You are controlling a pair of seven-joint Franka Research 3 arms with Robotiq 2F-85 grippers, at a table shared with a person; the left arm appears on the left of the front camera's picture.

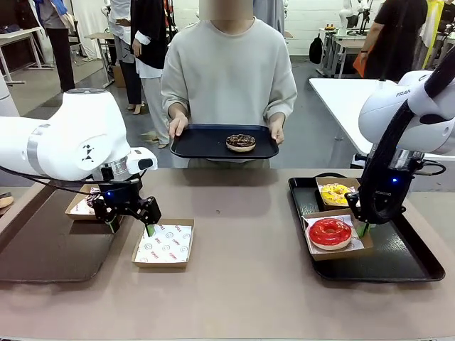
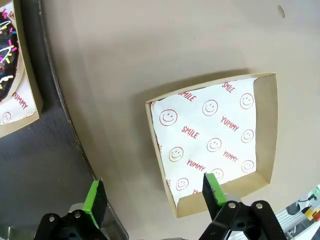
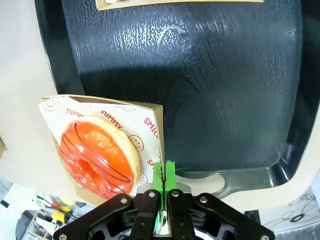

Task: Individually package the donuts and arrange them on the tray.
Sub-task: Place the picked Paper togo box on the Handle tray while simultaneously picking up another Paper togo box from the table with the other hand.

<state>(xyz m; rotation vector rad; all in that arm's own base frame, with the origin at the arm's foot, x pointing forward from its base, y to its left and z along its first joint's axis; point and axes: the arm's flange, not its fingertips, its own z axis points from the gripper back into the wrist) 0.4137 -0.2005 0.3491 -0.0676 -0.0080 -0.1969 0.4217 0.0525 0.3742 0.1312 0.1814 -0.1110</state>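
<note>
The right tool (image 1: 362, 229), pads pressed together, sits just beside the boxed red donut (image 1: 330, 232) on the black tray (image 1: 416, 266). The left tool (image 1: 132, 227) spreads wide over the edge of an empty box (image 1: 165, 245) on the desk (image 1: 249, 284).

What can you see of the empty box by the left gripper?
The box is a shallow square tray of brown cardboard, lined with white paper printed with red smileys, SMILE and YUMMY. It holds no donut. It lies flat on the table, just right of a dark tray. The open left gripper hovers at its edge, one green pad over the wall; whether it touches is unclear.
</note>
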